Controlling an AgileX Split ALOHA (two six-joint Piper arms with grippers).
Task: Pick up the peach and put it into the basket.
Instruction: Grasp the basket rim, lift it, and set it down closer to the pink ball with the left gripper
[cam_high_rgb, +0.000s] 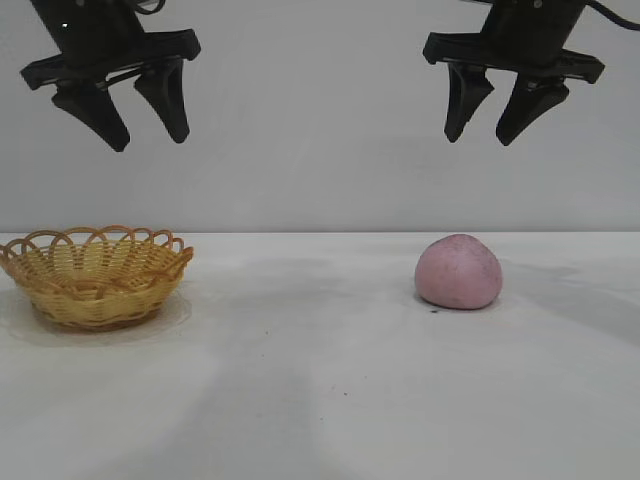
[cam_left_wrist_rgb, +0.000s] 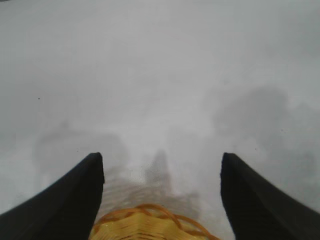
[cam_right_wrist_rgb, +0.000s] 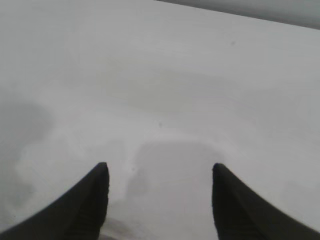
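Observation:
The dull pink peach (cam_high_rgb: 458, 272) sits on the white table at the right. The woven basket (cam_high_rgb: 96, 275), yellow-tan with a looped orange-brown rim, stands at the left and looks empty. My left gripper (cam_high_rgb: 150, 140) hangs open and empty high above the basket; part of the basket rim (cam_left_wrist_rgb: 150, 225) shows between its fingers in the left wrist view. My right gripper (cam_high_rgb: 478, 138) hangs open and empty high above the peach. The right wrist view shows its gripper (cam_right_wrist_rgb: 159, 167) over bare table; the peach is out of that view.
The white table (cam_high_rgb: 300, 360) runs between the basket and the peach, with a plain grey wall behind. Faint grey smudges mark the surface.

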